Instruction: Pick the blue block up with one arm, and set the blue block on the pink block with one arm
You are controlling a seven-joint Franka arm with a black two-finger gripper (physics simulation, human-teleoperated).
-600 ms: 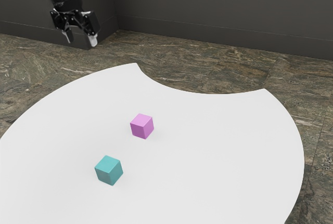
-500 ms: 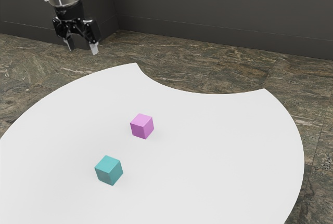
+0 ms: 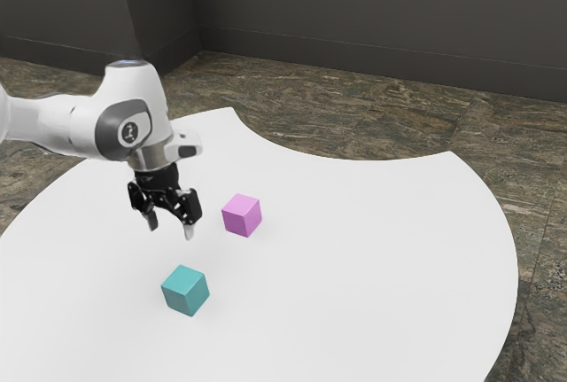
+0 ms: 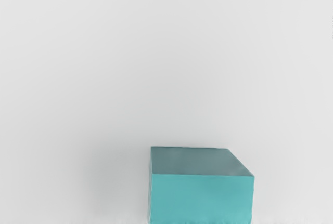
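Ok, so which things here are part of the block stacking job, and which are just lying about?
Part of the job: small teal-blue cube; small pink cube; black two-finger end effector, open, hanging apart from both cubes.
Just there: white round table under the cubes; brown marbled stone floor; dark grey wall.

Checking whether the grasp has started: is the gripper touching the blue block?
Apart. The exterior view shows the open gripper poised above the blue block, with a strip of bare white table visible between its fingertips and the block.
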